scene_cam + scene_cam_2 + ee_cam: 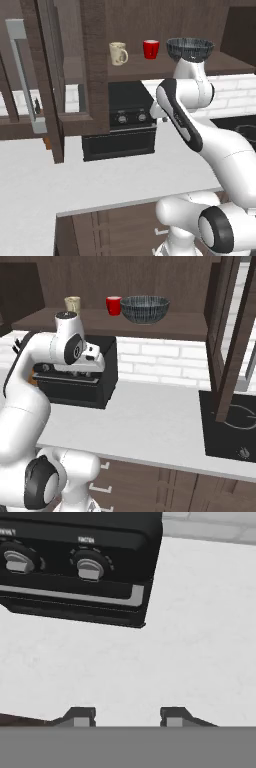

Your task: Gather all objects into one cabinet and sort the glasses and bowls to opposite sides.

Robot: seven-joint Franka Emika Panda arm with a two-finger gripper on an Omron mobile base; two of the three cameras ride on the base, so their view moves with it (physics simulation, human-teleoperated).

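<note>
Gripper (pixel 125 717) low over white counter (pixel 190 637), fingers (pixel 80 716) apart, nothing between them, black toaster oven (pixel 75 567) with two silver knobs just ahead. Further back on open cabinet shelf (pixel 175 326): cream mug (pixel 118 53) left, red cup (pixel 151 49) middle, dark speckled bowl (pixel 144 309) right, all upright in a row, near each other but not touching. Glass door (pixel 47 75) with silver bar handle (pixel 22 75) swung open at left.

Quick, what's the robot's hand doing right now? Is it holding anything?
Gripper: open, jaws apart, holding nothing, above the white counter.
</note>
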